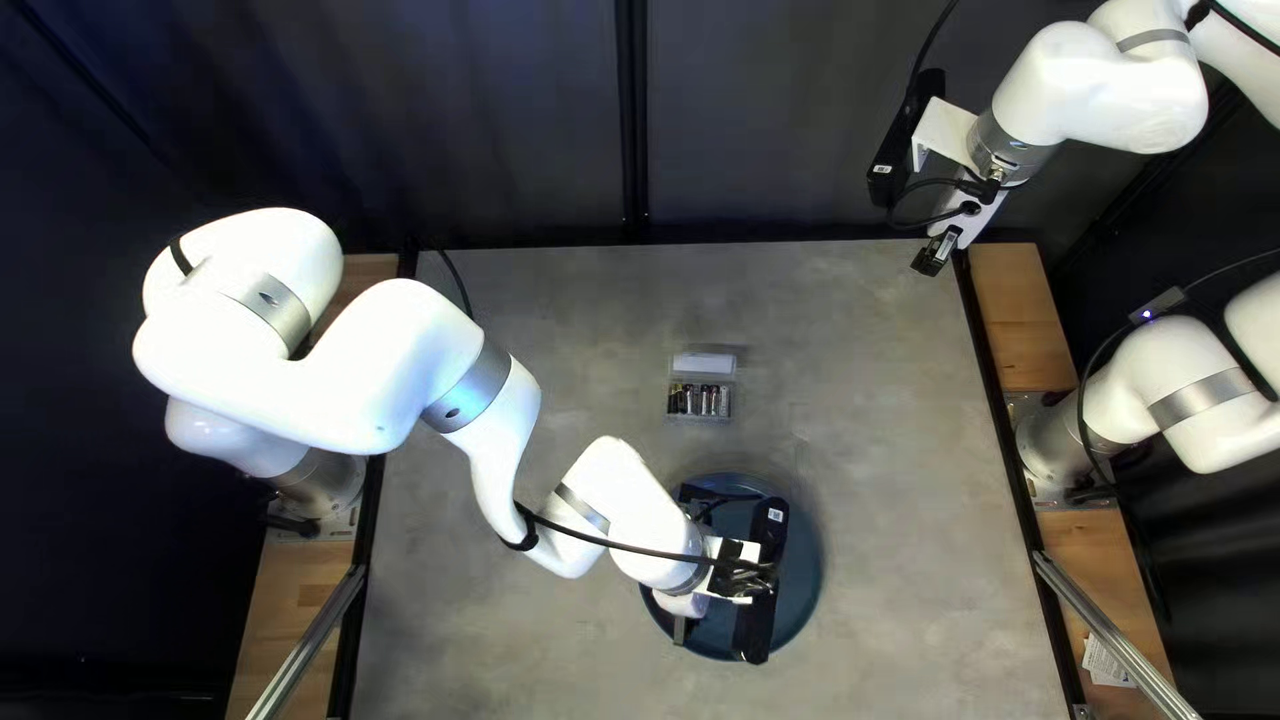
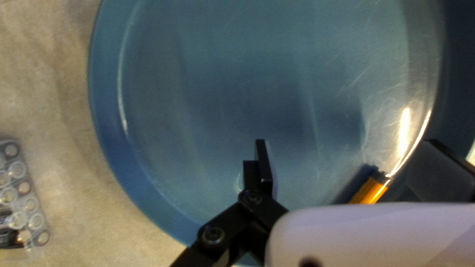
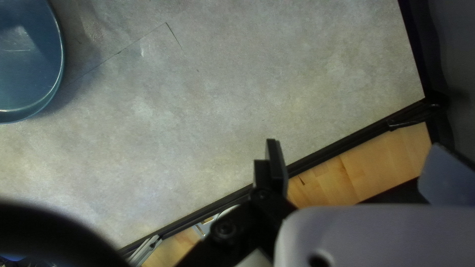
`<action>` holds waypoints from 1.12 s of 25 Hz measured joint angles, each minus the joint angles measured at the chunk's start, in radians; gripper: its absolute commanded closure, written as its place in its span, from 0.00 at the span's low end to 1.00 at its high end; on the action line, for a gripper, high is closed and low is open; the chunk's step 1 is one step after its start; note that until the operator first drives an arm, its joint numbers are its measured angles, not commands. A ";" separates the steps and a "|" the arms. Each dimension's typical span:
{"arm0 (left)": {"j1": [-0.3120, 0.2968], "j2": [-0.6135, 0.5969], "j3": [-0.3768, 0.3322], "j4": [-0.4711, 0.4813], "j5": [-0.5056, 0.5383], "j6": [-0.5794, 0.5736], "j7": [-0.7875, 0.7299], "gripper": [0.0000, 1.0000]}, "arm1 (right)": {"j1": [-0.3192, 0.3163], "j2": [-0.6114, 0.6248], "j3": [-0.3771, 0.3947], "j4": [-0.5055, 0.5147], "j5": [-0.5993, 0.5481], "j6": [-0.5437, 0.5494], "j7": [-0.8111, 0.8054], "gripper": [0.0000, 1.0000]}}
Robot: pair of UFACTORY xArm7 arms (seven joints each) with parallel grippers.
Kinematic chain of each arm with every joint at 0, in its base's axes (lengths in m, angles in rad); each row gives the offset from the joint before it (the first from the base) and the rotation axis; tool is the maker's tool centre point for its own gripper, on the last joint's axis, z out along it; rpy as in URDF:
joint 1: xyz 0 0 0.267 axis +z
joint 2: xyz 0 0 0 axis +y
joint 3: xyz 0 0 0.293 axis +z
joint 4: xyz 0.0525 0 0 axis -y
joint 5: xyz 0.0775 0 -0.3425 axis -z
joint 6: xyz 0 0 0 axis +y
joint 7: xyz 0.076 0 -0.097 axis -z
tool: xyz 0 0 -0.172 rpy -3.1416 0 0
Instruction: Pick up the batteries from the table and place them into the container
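Battery: one orange battery (image 2: 368, 190) with a dark end lies in the dish (image 2: 106, 113), beside its rim; the left wrist view shows it, while in the top left view it is hidden under the arm.
Container: a clear box (image 1: 699, 418) with a pale flap (image 1: 704, 362), on the worktop (image 1: 880, 400) just beyond the dish, several more batteries (image 1: 690, 399) inside. The left wrist view catches only part of it, with its round cells; the right wrist view misses it.
Left pincer: the left pincer (image 1: 690, 562) is over the dish, fingers wide apart, gripping nothing. The loose battery shows between them, nearer one finger; whether that finger touches it, I can't tell.
Right pincer: the right pincer (image 1: 939, 250) is up near the worktop's far right corner, spread wide with nothing held.
Dish: round, smooth, glossy blue, finely scratched; the right wrist view shows only part of it.
Worktop: mottled grey, with a black edge strip (image 3: 341, 147) and smooth wood (image 3: 381, 158) outside it.
Curtain: dark, softly folded cloth (image 1: 467, 120) behind.
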 measured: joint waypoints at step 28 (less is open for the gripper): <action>-0.008 0.051 0.010 0.025 0.008 0.002 0.005 0.00 | 0.000 0.000 0.000 0.000 0.000 0.000 0.000 0.00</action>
